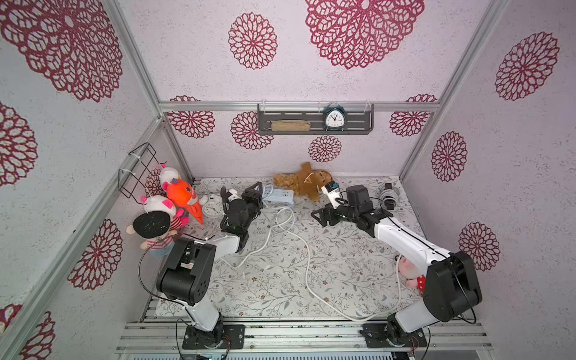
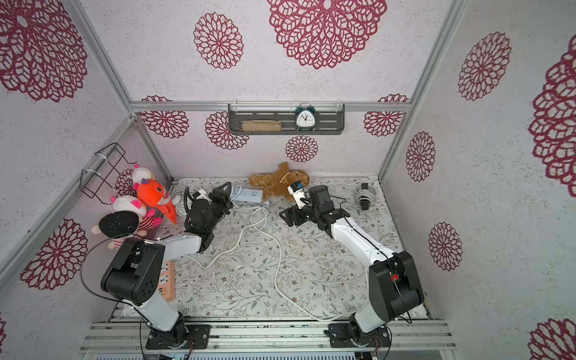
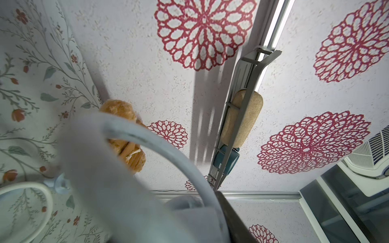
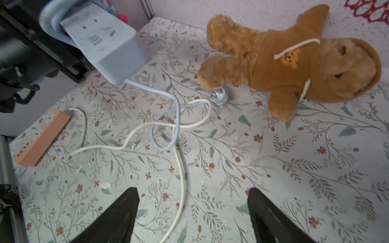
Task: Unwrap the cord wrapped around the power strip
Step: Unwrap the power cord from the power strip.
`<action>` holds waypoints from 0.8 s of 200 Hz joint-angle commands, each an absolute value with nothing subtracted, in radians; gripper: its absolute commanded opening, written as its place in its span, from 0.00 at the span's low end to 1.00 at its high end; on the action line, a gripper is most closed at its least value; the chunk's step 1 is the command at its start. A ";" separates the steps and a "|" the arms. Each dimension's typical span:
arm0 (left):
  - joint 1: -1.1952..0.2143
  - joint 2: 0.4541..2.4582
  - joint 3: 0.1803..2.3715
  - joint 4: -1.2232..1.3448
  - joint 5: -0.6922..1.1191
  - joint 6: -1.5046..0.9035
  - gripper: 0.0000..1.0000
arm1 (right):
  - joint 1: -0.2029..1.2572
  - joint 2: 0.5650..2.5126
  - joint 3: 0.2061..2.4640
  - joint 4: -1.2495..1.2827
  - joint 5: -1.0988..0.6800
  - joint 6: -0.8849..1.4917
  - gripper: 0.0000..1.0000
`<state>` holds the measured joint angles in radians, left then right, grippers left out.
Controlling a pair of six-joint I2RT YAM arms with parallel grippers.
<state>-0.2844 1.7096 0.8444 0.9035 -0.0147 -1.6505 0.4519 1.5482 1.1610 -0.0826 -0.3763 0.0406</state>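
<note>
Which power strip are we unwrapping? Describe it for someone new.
At the back of the floral table, left of the brown teddy bear, the left gripper holds a pale blue power strip. The other strip is orange, lying flat.

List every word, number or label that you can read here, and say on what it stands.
No text can be read with certainty.
teal clock, dial: numerals too small to read.
white clock, dial: numerals too small to read.
power strip, face: markings blurred.
</note>
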 commanded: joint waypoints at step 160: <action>-0.329 1.688 0.881 1.006 -0.079 -1.726 0.00 | 0.607 1.825 1.322 0.028 -0.453 0.288 0.00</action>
<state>-0.3286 1.7126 0.8886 0.9176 -0.0471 -1.6810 0.5903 1.9087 1.2865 0.1658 -0.4007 0.3061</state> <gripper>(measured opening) 0.476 0.056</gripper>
